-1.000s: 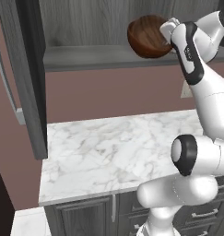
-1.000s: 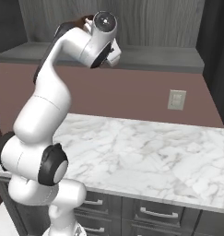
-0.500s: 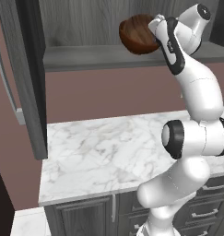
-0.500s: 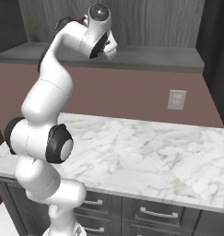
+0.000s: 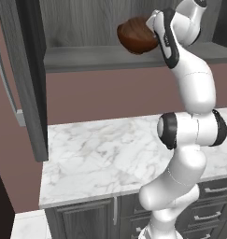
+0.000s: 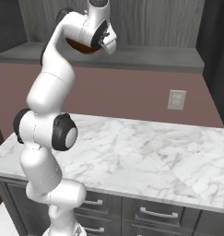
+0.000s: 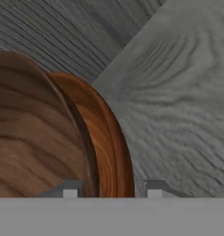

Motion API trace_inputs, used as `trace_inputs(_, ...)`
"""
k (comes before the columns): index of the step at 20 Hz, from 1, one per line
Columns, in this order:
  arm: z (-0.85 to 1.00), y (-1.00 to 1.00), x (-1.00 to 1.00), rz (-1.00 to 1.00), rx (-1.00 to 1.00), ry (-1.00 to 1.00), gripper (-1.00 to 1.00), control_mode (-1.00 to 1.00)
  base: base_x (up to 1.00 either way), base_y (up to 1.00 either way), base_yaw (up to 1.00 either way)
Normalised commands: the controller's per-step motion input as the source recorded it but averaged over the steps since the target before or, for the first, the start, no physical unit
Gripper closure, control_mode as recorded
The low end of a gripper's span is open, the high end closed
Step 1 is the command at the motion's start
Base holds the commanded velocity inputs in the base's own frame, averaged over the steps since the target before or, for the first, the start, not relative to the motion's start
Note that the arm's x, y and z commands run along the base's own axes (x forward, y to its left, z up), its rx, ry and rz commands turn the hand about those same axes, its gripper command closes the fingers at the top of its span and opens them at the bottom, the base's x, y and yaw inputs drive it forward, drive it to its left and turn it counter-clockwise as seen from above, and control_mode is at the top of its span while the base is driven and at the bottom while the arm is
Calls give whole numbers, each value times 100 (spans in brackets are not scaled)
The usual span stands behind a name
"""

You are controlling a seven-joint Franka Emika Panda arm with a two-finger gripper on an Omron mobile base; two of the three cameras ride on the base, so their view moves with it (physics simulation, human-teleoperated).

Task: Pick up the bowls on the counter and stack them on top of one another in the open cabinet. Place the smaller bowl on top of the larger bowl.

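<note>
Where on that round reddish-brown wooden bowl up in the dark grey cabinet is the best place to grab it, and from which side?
Grip the round reddish-brown wooden bowl by its thin rim, one finger inside and one outside, coming from the open front of the dark grey cabinet. The hand view shows the rim edge-on between the fingertips of the gripper; the rounded, deep body looks too wide to pinch.

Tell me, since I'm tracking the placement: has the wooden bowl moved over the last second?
Yes. In the left base view the bowl has shifted left along the cabinet shelf, away from the right edge.
</note>
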Motion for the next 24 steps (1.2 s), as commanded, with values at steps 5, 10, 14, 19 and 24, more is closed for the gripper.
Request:
trace_inputs(5, 29, -1, -1, 0, 0, 6, -100, -100, 0, 0, 0)
trace_inputs(10, 35, -15, -35, 0, 0, 8, -100, -100, 0, 0, 0)
trace_inputs(14, 1, -24, -86, 0, 0, 6, -100, -100, 0, 0, 0)
trace_inputs(19, 0, -20, -100, 2, 0, -1, -100, -100, 0, 0, 0)
trace_inputs(24, -10, -13, -99, 7, 0, -15, -100, -100, 0, 0, 0)
